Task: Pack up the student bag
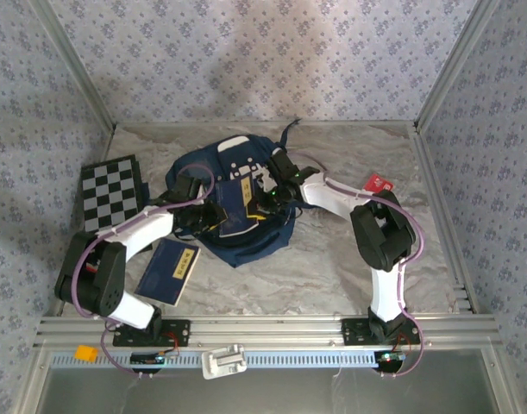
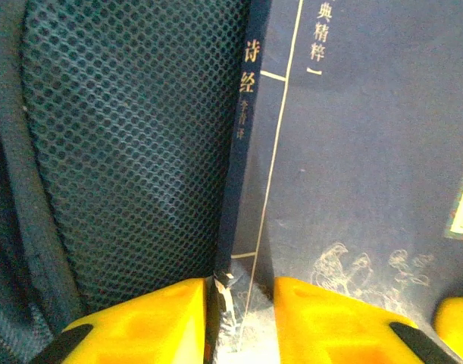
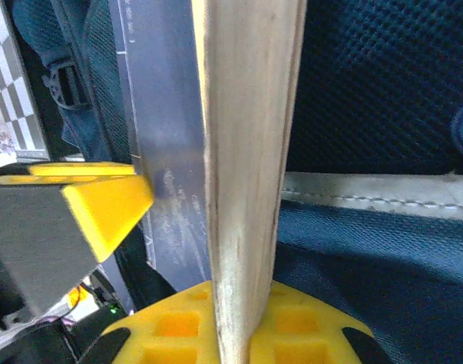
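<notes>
Closest in, my left gripper [image 2: 240, 322] has its yellow fingertips [image 2: 140, 326] set on either side of the spine of a navy book with a Chinese title [image 2: 352, 189], letting go of it. Just left of that spine is the dark mesh panel [image 2: 132, 152] of the student bag [image 1: 246, 246], which lies in the middle of the counter [image 1: 332, 267] with the book standing upright over it. On the book's far side my right gripper [image 3: 242, 326] pinches the cream page edge, with a yellow pad on each side.

I judge the step in hand to be passing this book from my left gripper to my right. To do it well, I should keep a firm hold with my right gripper so the book stays upright and does not twist. The spine should stay clear of the mesh so it does not snag. My left gripper should let go now that my right one holds the book. A second navy book [image 1: 168, 269] lies flat on the counter near my left arm, not yet packed.

My left arm folds back at its elbow near the counter's near-left corner, and its forearm angles up and right to the bag. My right arm rises from its base, bends at a high elbow on the right, and reaches left across to the bag.
</notes>
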{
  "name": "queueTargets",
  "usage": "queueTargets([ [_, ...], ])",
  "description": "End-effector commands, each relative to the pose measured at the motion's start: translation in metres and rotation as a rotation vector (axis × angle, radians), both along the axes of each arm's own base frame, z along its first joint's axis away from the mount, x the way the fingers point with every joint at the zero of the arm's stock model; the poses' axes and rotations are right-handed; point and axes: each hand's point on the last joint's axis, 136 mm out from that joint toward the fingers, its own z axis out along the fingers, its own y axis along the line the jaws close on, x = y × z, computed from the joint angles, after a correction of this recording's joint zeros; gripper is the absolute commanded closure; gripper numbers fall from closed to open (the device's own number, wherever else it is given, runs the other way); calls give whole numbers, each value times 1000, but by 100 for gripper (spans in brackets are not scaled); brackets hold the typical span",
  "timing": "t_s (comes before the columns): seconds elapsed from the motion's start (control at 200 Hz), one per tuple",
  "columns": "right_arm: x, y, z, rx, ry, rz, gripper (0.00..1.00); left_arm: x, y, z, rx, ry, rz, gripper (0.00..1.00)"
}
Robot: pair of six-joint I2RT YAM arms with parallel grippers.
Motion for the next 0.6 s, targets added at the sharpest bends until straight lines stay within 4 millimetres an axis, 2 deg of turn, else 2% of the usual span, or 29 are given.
queueTargets([
  [0.0,1,-13,14,-5,-43,-19,97,-3,1,16,13,-47,-20,68],
  [0.155,3,-39,36,-2,-87,-64,100,-1,8,30,73,-105,-56,60],
  [0.33,-7,-78,57,16,-84,-127,100,-5,22,39,213,-151,-124,49],
  [0.425,-13,-103,65,7,-101,-144,100,-8,10,52,251,-216,-226,44],
  [0.44,-18,-109,58,-2,-80,-151,100,-9,7,54,265,-229,-246,43],
  [0.495,-23,-123,62,11,-77,-183,100,-12,0,59,353,-273,-314,38],
  [0.595,-36,-147,63,10,-42,-229,100,-24,-20,59,461,-313,-472,32],
])
